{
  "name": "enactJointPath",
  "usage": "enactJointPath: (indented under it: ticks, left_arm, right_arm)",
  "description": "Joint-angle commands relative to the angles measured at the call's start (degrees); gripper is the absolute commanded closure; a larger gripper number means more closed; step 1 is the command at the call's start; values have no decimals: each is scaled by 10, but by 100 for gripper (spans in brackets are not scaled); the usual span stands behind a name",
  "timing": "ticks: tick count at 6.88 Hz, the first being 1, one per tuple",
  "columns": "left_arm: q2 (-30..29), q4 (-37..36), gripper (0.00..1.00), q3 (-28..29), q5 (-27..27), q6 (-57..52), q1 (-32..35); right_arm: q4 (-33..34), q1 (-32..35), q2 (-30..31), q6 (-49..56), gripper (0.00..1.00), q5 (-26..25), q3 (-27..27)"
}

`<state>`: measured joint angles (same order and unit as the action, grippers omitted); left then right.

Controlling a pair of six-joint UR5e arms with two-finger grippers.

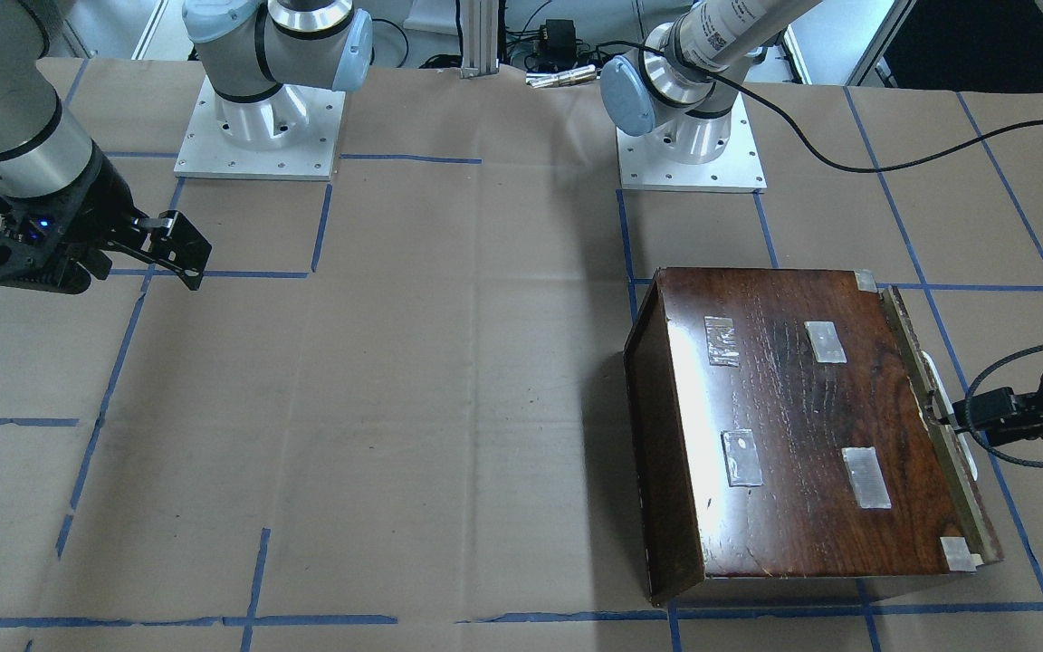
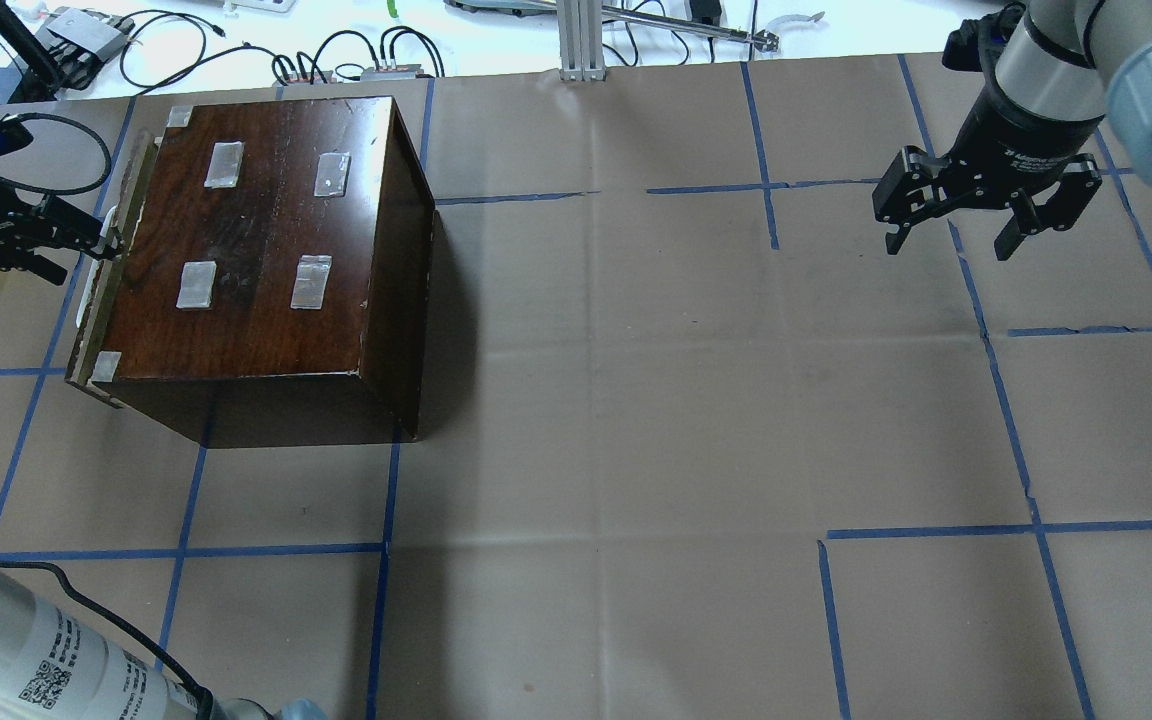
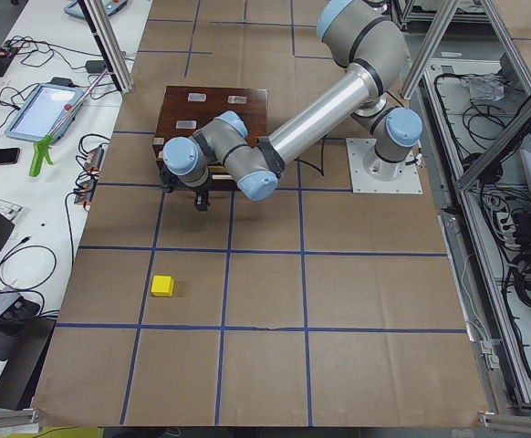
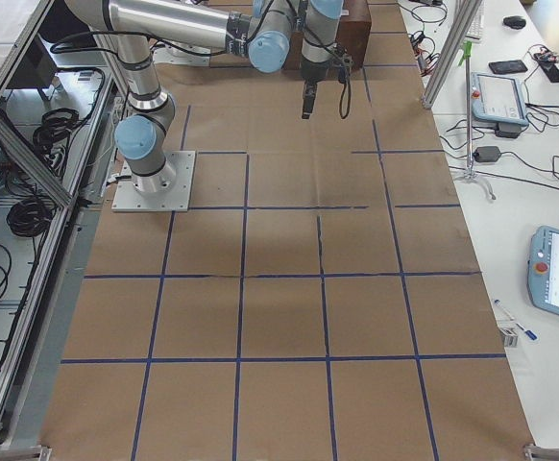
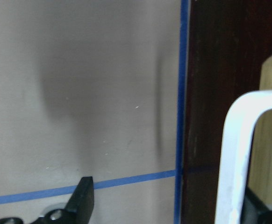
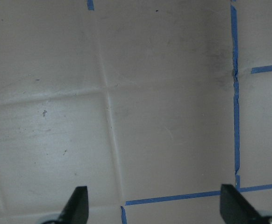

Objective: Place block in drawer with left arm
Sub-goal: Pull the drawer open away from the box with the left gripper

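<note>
1. table [image 2: 636, 400]: brown paper with a blue tape grid.
2. dark wooden box [image 2: 266, 240]: sits on the robot's left half, tape patches on top, front facing the table's left end.
3. left arm [image 3: 320, 128]: stretched low across to the box front.
4. right arm [image 2: 1056, 50]: over the far right of the table, well apart from the box.
5. drawer [image 1: 942, 448]: pushed in, not pulled out in any view.
6. left gripper [image 2: 86, 252]: at the drawer front, fingers spread and pinching nothing. the white pull [image 5: 234, 154] is just inside one finger.
7. right gripper [image 2: 948, 245]: hangs above bare paper, fingers spread, holding nothing.
8. block [image 3: 162, 286]: yellow cube on the paper, out in front of the drawer. it lies farther toward the table's left end than the left gripper, apart from it and not between the fingers.
</note>
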<state>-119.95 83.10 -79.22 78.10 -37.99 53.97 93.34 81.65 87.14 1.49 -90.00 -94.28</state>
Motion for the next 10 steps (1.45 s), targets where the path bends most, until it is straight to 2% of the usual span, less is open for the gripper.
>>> enactJointPath:
  ticks: [1,10]
  left_arm:
    - [-2,3,2,13,7,-23,-19]
    - [-2,11,2,46,48,-81,-74]
  right_arm:
    - [0,0,0,0,0,0,0]
    - [0,0,1,-1,0,0,0]
